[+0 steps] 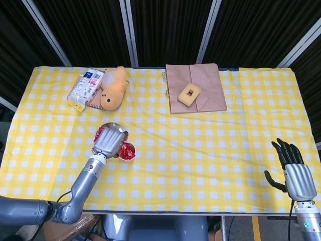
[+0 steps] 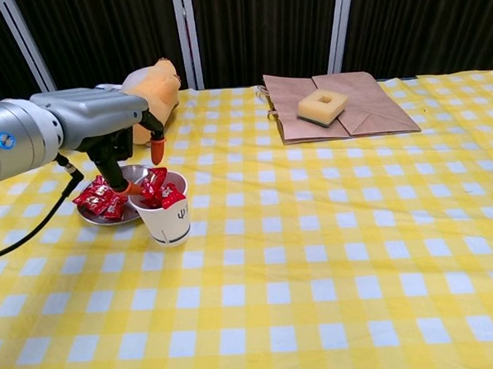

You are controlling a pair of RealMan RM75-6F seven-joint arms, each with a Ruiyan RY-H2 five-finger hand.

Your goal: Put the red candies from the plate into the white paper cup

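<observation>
A yellow checked tablecloth (image 2: 316, 255) covers the table. The left hand (image 2: 116, 138) hovers over the white paper cup (image 2: 165, 213), fingers parted and holding nothing. Red candies (image 2: 157, 189) stand heaped in the cup; more (image 2: 98, 199) lie on the metal plate (image 2: 134, 171) just beside it. The right hand (image 1: 296, 173) rests well apart, fingers spread. Risk: the low hand could knock the cup over.
</observation>
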